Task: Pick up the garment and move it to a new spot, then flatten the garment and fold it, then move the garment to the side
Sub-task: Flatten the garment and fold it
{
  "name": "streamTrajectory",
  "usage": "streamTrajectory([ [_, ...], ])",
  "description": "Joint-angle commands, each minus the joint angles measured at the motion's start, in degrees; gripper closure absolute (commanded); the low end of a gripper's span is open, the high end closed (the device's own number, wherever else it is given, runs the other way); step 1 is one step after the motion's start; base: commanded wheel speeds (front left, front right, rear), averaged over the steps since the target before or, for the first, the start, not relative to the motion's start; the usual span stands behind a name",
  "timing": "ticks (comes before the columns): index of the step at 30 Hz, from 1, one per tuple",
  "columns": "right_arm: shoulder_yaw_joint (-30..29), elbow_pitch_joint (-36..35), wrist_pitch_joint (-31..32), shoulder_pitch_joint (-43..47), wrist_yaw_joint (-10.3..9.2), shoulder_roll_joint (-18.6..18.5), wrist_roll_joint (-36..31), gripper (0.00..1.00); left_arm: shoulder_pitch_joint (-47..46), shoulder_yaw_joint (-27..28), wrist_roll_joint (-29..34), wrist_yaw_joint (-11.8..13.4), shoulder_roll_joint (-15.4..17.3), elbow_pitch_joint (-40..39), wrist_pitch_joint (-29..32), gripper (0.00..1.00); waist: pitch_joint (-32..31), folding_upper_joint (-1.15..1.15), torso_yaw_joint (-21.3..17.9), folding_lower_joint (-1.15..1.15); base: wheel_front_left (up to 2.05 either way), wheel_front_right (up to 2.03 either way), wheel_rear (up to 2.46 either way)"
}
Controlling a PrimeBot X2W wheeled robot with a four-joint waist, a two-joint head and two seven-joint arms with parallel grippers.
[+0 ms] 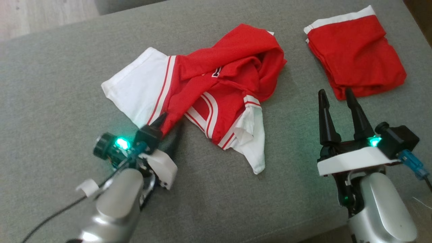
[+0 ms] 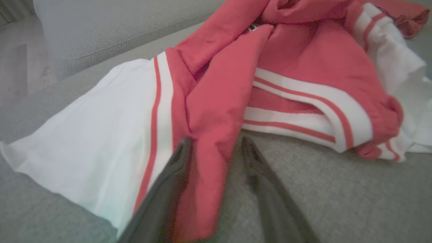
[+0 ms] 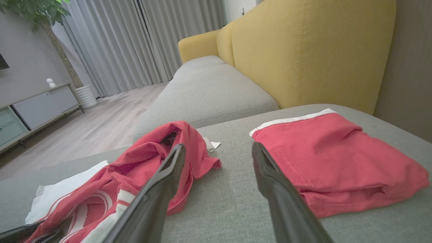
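Note:
The garment (image 1: 209,87) is a crumpled red jersey with white sleeves and red-and-white striped trim, lying in a heap on the grey cushion. My left gripper (image 1: 170,122) is at its near left corner, fingers apart on either side of a red fold. In the left wrist view that red fold (image 2: 206,135) runs down between the two dark fingers of the left gripper (image 2: 216,140), not pinched. My right gripper (image 1: 334,91) hovers open and empty to the right of the jersey. Its wrist view shows the right gripper (image 3: 218,145) over bare cushion, with the garment (image 3: 141,162) on its left.
A folded red piece with a white band (image 1: 354,50) lies at the far right, just beyond the right fingertips, and also appears as the folded red piece (image 3: 337,158). The grey sofa cushion (image 1: 50,101) spreads wide. A yellow backrest (image 3: 303,50) rises behind; wood floor (image 3: 101,125) lies beyond.

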Motion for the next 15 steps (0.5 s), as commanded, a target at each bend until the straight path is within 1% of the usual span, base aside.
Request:
streamTrajectory([
  [1,1.3,-1.5,-0.8,-2.2,-0.04,0.4,0.5,0.00,-2.9,1.8,0.5,-0.1,1.9,-0.6,-0.1,1.00,0.4,0.00,-0.3,-0.01,0.00,0.00,0.00],
  [5,1.3,-1.1,-1.3,-2.7,-0.04,0.4,0.6,0.00,-5.8,3.4,0.2,0.9,4.1,0.0,-1.6,1.00,0.7,0.00,-0.4,-0.01,0.00,0.00,0.00],
  [9,1.1,-0.7,-1.6,-2.9,-0.04,0.5,0.8,0.00,-9.7,5.6,-0.2,1.5,7.8,-1.0,-3.0,1.00,0.9,0.00,-0.1,-0.01,0.00,0.00,0.00],
  [12,1.3,-0.4,-1.8,-3.0,-0.04,0.5,1.1,0.00,-12.9,7.1,-0.6,1.3,10.7,-2.1,-3.0,1.00,1.0,0.00,0.3,-0.01,0.00,0.00,0.00],
  [15,2.0,0.1,-2.0,-3.2,-0.04,0.5,1.5,0.00,-15.2,7.7,-1.0,0.5,13.2,-3.1,-1.6,1.00,0.9,0.00,0.3,-0.01,0.00,0.00,0.00],
])
